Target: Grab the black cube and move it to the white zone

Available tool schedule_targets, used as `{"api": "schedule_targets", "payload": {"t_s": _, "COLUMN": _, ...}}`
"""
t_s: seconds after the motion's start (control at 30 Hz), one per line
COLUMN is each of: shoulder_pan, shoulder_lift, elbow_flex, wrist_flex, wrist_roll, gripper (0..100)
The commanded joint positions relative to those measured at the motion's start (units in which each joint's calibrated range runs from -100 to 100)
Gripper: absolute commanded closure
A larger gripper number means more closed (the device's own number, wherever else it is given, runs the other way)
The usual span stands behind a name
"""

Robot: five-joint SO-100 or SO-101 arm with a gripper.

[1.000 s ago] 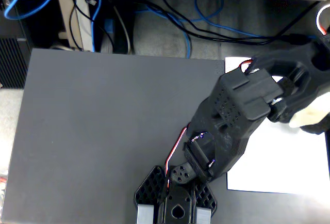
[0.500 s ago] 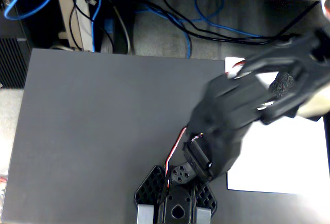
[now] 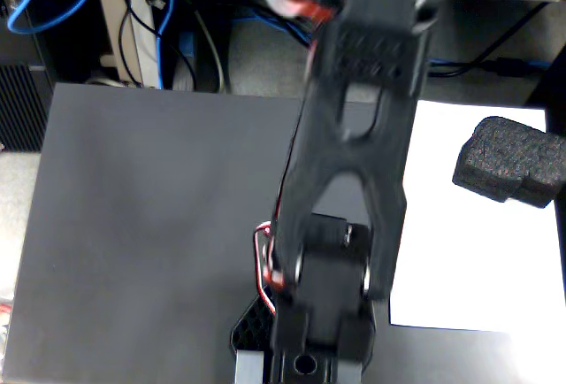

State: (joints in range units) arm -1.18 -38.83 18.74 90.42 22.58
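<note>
No readable writing or labels. Gripper not visible in the fixed view, so jaw state can't be told. Black cube [image 3: 513,158], coarse foam w/ rounded edges, sits on the white zone [image 3: 464,251], a flat paper sheet, near its top right. Glossy black arm [image 3: 358,163] w/ holes spans the centre.

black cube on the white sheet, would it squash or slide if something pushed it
The black cube looks like coarse, porous foam, so it is probably light and would give a little under pressure. Its rough surface suggests it would grip rather than slip. It is oblong with rounded edges and lies on the white zone, so a push would likely slide it, not roll it.
</note>
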Motion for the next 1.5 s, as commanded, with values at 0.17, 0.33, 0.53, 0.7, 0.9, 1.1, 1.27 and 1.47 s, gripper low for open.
{"api": "schedule_targets", "payload": {"t_s": 0.17, "shoulder_pan": -2.5, "shoulder_lift": -24.6, "elbow_flex": 19.4, "wrist_flex": -10.0, "wrist_roll": 0.0, "gripper": 99}}
{"api": "schedule_targets", "payload": {"t_s": 0.33, "shoulder_pan": -3.1, "shoulder_lift": -34.9, "elbow_flex": 26.5, "wrist_flex": -10.1, "wrist_roll": -8.0, "gripper": 99}}
{"api": "schedule_targets", "payload": {"t_s": 0.53, "shoulder_pan": -3.2, "shoulder_lift": -55.7, "elbow_flex": 54.8, "wrist_flex": -26.6, "wrist_roll": -20.0, "gripper": 99}}
{"api": "schedule_targets", "payload": {"t_s": 0.7, "shoulder_pan": -3.2, "shoulder_lift": -60.6, "elbow_flex": 72.5, "wrist_flex": -30.6, "wrist_roll": -22.7, "gripper": 99}}
{"api": "schedule_targets", "payload": {"t_s": 0.9, "shoulder_pan": -3.2, "shoulder_lift": -60.2, "elbow_flex": 81.3, "wrist_flex": -24.4, "wrist_roll": -22.7, "gripper": 99}}
{"api": "schedule_targets", "payload": {"t_s": 1.1, "shoulder_pan": -2.5, "shoulder_lift": -60.3, "elbow_flex": 81.2, "wrist_flex": -19.1, "wrist_roll": -22.1, "gripper": 98}}
{"api": "schedule_targets", "payload": {"t_s": 1.27, "shoulder_pan": -3.1, "shoulder_lift": -60.6, "elbow_flex": 81.2, "wrist_flex": -18.9, "wrist_roll": -22.2, "gripper": 99}}
{"api": "schedule_targets", "payload": {"t_s": 1.47, "shoulder_pan": -3.1, "shoulder_lift": -60.6, "elbow_flex": 81.2, "wrist_flex": -18.9, "wrist_roll": -22.3, "gripper": 99}}
